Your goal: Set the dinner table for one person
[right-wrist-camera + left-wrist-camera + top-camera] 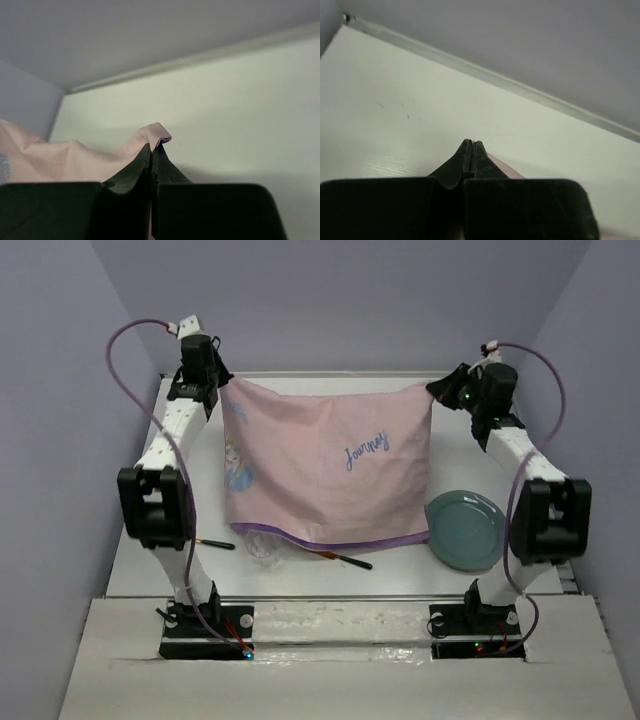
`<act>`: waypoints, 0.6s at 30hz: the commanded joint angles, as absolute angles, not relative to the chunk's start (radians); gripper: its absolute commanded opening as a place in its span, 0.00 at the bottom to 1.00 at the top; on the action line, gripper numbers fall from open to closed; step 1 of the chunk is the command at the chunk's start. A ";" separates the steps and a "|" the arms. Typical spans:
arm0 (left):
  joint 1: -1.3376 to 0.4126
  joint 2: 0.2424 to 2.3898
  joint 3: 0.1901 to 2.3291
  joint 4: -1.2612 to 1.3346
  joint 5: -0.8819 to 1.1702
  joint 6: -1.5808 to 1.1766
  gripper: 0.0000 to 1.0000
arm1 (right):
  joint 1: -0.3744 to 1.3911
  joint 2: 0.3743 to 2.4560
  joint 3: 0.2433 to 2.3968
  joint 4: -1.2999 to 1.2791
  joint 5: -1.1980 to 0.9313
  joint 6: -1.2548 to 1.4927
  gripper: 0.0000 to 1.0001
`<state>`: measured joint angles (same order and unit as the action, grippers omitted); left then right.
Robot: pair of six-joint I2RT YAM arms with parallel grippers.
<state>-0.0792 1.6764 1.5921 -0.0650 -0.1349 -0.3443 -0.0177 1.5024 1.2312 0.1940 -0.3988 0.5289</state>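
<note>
1. The white bench (455, 455) fills the middle of the top view, running from the arm bases at the near edge to the lilac back wall.
2. The left end effector (222, 388) is up near the far left of the bench. In the left wrist view its fingers (465, 160) are pressed together, and a thin sliver of pink fabric shows just beside them.
3. The right end effector (438, 390) is up near the far right. In the right wrist view its fingers (162, 165) are closed on a peaked corner of the pink cloth (75, 155), whose purple edge peeks out at the tip.
4. The pink cloth (325, 465) hangs spread between the two end effectors, its top edge sagging slightly in the middle. Its purple-trimmed lower hem lies towards the near part of the bench. It carries the word "Journey" in blue script and a printed figure near its left side.
5. A teal plate (466, 530) rests on the bench at the right, just beside the cloth's lower right corner.
6. A dark slender utensil (340, 558) lies at the near hem, partly under it.
7. A second dark slender utensil (213, 543) lies left of the cloth.
8. A clear object (262, 550) at the lower left hem is too indistinct to name.
</note>
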 commanded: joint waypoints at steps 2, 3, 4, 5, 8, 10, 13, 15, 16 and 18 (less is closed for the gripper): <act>-0.011 2.020 1.816 -0.075 -0.056 -0.383 0.00 | -0.015 1.892 1.426 0.218 -0.419 0.534 0.00; -0.008 2.078 1.859 -0.092 -0.052 -0.382 0.00 | -0.015 2.019 1.471 0.209 -0.419 0.538 0.00; -0.008 2.182 1.953 -0.128 -0.052 -0.376 0.00 | -0.015 2.076 1.570 0.174 -0.419 0.540 0.00; -0.008 2.274 2.047 -0.167 -0.052 -0.373 0.00 | -0.015 2.180 1.668 0.129 -0.401 0.538 0.00; -0.008 2.379 2.181 -0.209 -0.052 -0.367 0.00 | -0.015 2.302 1.809 0.078 -0.385 0.538 0.00; -0.008 2.459 2.299 -0.244 -0.058 -0.357 0.02 | -0.015 2.402 1.900 0.020 -0.384 0.532 0.00; -0.008 2.563 2.483 -0.326 -0.061 -0.351 0.04 | -0.015 2.491 2.064 -0.044 -0.362 0.512 0.00; -0.008 2.617 2.581 -0.379 -0.057 -0.357 0.04 | -0.015 2.529 2.127 -0.075 -0.351 0.503 0.00; -0.008 2.669 2.679 -0.432 -0.057 -0.359 0.04 | -0.015 2.546 2.156 -0.095 -0.350 0.503 0.00; -0.008 2.704 2.737 -0.472 -0.064 -0.371 0.04 | -0.015 2.595 2.245 -0.116 -0.344 0.500 0.00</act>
